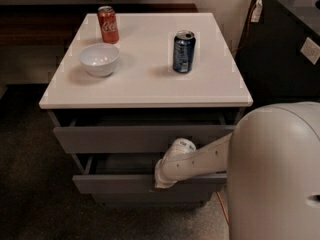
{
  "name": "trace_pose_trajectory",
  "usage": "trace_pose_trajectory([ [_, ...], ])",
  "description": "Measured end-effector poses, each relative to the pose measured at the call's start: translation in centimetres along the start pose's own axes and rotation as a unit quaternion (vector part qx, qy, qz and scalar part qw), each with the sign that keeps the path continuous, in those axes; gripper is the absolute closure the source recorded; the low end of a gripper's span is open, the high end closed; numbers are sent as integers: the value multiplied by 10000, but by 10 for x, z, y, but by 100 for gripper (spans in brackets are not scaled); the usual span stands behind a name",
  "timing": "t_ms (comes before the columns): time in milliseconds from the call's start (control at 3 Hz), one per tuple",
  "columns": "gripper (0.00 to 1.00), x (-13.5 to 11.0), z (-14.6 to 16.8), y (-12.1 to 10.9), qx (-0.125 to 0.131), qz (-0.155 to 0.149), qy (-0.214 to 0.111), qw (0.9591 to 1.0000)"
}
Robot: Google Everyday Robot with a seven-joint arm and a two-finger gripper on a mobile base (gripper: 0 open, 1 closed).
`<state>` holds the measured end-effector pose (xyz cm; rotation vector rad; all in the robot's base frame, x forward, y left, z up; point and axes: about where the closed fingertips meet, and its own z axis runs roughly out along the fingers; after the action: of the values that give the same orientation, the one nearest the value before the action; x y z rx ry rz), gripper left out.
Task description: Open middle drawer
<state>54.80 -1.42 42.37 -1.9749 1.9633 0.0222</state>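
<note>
Where flat middle drawer (115, 183) ajar, hand (160, 183).

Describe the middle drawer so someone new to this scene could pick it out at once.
Find the white-topped grey cabinet with three stacked fronts. The middle drawer is the second down, a shallow grey handleless strip with the robot's white gripper at its front edge. Unlike the taller top drawer front and the bottom front, it sticks out farthest, showing its grey tray.
</note>
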Motion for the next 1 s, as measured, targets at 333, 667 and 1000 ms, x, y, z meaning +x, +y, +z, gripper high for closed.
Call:
trace_pose_trajectory([
  [333,100,-4,-1,6,-56,3,-75,10000],
  [667,100,-4,-2,8,-75,9,-100,9999],
  [1000,100,-6,-3,14,-123,23,-163,9998],
])
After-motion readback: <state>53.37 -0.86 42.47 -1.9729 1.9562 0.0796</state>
